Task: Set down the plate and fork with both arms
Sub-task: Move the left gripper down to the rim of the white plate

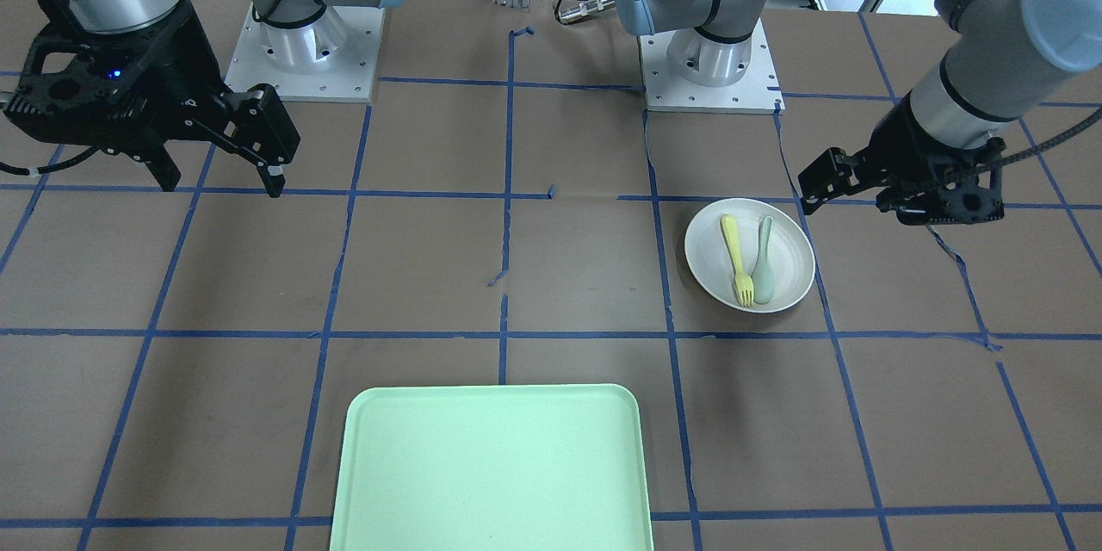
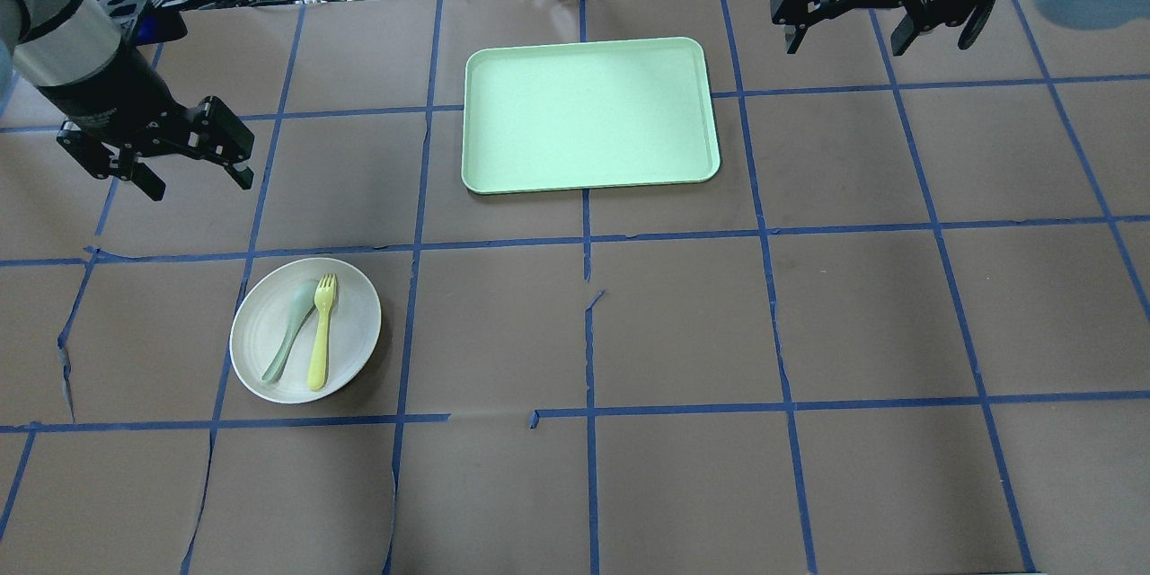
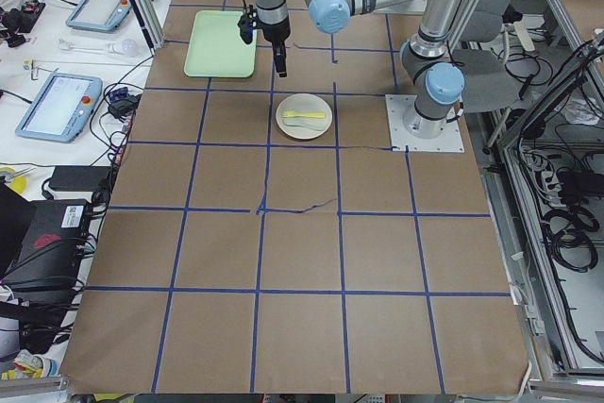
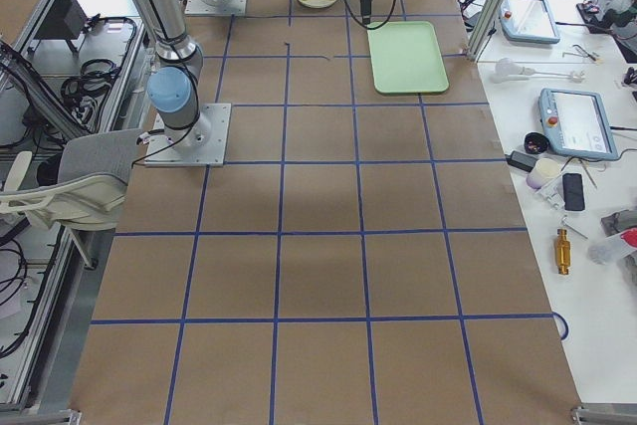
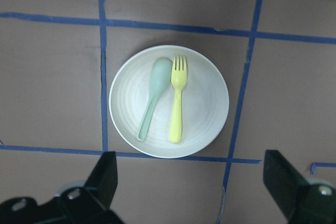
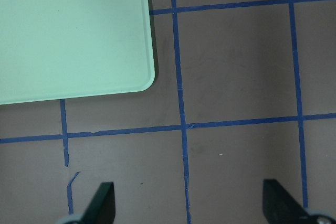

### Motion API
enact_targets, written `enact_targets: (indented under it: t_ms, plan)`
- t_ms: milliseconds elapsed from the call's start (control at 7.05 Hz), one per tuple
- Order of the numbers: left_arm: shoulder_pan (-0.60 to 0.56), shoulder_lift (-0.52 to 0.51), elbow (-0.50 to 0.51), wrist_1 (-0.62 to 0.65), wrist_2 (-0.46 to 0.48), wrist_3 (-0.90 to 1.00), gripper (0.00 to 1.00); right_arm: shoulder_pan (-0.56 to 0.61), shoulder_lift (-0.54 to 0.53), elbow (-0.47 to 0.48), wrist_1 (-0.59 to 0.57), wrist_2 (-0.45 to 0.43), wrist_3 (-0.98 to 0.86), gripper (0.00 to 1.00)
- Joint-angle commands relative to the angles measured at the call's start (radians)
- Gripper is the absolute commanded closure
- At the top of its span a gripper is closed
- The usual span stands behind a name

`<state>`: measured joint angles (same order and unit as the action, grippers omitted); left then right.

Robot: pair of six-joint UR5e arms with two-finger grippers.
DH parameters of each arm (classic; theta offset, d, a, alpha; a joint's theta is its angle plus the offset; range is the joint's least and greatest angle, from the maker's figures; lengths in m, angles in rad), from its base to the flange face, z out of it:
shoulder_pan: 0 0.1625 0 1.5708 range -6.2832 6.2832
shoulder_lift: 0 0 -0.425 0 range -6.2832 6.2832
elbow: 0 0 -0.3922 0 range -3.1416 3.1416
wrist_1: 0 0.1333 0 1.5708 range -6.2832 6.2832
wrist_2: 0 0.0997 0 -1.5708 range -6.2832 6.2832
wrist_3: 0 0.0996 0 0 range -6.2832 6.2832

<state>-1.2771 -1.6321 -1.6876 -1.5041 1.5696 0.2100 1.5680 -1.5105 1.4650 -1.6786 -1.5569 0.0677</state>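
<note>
The fingers (image 5: 107,174) of the left gripper (image 2: 198,187) are spread wide and empty. They hang above the bench (image 2: 809,332) just beyond the plate (image 2: 359,323), I'd guess so that arm can line up a pickup. The right gripper (image 6: 191,203) is spread too and holds nothing; it is parked off the right corner of the tray (image 2: 588,112), probably for its own turn. I count one plate, on the left, nearer the robot than the tray. One fork (image 2: 322,332) and one spoon (image 2: 288,337) lie side by side on it. There is one tray and two grippers.
</note>
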Motion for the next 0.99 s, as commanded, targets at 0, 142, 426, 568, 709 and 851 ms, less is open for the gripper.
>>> enact_targets:
  t_ms: [0, 142, 426, 568, 709, 851]
  plan:
    - [0.085, -0.023, -0.124, 0.137, -0.008, 0.124, 0.0, 0.001, 0.001, 0.0, -0.001, 0.0, 0.003, 0.0]
    - [0.122, -0.032, -0.153, 0.14, -0.01, 0.219, 0.0, 0.001, 0.001, 0.0, -0.003, 0.0, 0.004, 0.0]
    - [0.211, -0.09, -0.178, 0.188, -0.037, 0.377, 0.0, 0.001, 0.0, 0.0, -0.003, 0.0, 0.004, 0.0]
    - [0.234, -0.124, -0.199, 0.189, -0.04, 0.432, 0.0, 0.001, 0.001, 0.0, -0.003, 0.0, 0.006, 0.0]
    - [0.24, -0.155, -0.23, 0.246, -0.043, 0.439, 0.0, 0.001, 0.001, 0.0, -0.003, 0.0, 0.006, 0.0]
    - [0.24, -0.182, -0.263, 0.298, -0.043, 0.443, 0.0, 0.001, 0.0, 0.002, -0.001, 0.0, 0.006, 0.0]
